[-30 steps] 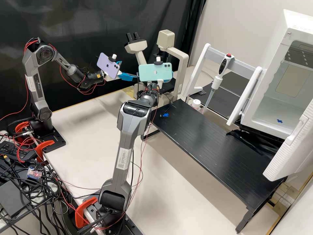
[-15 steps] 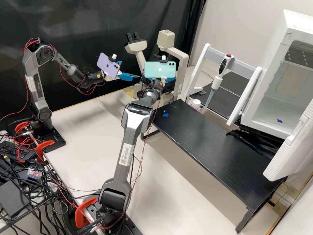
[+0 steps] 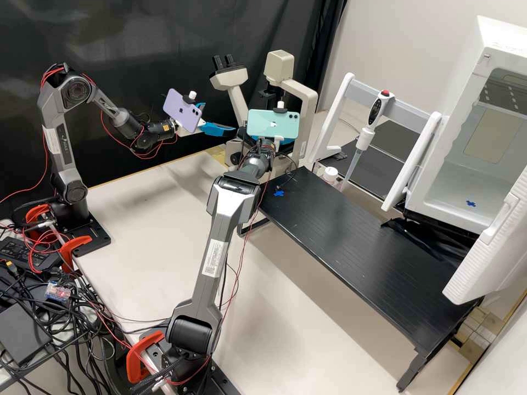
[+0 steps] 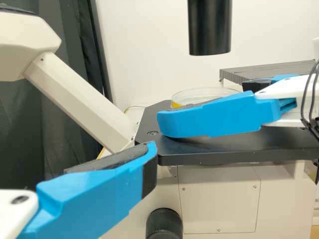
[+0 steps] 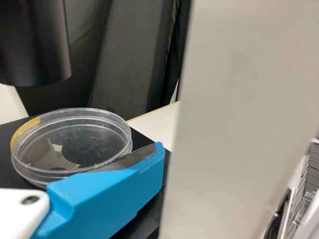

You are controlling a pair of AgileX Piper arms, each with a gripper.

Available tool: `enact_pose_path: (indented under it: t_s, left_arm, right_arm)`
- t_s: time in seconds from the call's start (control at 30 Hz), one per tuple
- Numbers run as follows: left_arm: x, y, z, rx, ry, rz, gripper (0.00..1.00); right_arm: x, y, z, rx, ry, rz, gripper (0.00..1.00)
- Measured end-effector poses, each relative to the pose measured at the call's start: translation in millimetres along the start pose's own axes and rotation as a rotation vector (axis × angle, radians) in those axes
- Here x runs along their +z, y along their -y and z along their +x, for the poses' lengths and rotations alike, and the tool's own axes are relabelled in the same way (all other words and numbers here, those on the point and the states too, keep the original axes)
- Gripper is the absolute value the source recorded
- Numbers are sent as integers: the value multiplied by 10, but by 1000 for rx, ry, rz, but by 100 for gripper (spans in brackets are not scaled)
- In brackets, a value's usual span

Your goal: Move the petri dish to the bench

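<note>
While the clear, round plastic petri dish (image 5: 75, 144) (a yellow mark runs along part of its rim) sits on the flat black stage (image 4: 224, 149) of the cream microscope (image 3: 308, 104), the right gripper (image 3: 256, 140), white with bright blue fingers (image 5: 114, 194), is at the dish. In the left wrist view the right gripper's fingers stand parted, the dish partly hidden behind the nearer one. I can't tell whether either touches it, so a hold on it can't be confirmed. The left gripper (image 3: 219, 118), also white with blue fingers, is near the microscope with its fingers spread apart and nothing seen between them. The long black slatted bench (image 3: 357, 247) stands beside the microscope; the dish is on the stage, not on that bench.
</note>
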Motion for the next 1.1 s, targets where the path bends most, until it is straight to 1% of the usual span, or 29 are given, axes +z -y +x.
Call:
enact_pose_path:
  t_s: [0.23,0.47,0.53,0.6,0.63,0.67,0.7,0.83,0.9,0.93,1.1]
  left_arm:
    - [0,0,0,0,0,0,100]
    - [0,0,0,0,0,0,100]
    - [0,0,0,0,0,0,100]
    - [0,0,0,0,0,0,100]
    - [0,0,0,0,0,0,100]
    - [0,0,0,0,0,0,100]
    - [0,0,0,0,0,0,100]
    - [0,0,0,0,0,0,100]
    - [0,0,0,0,0,0,100]
    - [0,0,0,0,0,0,100]
    - [0,0,0,0,0,0,100]
  right_arm:
    - [5,-7,0,7,6,-7,0]
    - [6,-7,0,8,6,-4,0]
    - [5,-6,0,7,5,9,0]
    - [10,4,6,0,7,14,0]
    - [18,6,11,-3,6,10,0]
    - [36,6,21,-5,7,15,0]
    - [35,12,24,-8,5,12,0]
    - [87,27,33,-32,14,26,0]
    - [98,39,34,-50,20,41,0]
    - [96,45,34,-57,17,31,0]
    - [93,28,35,-66,21,27,0]
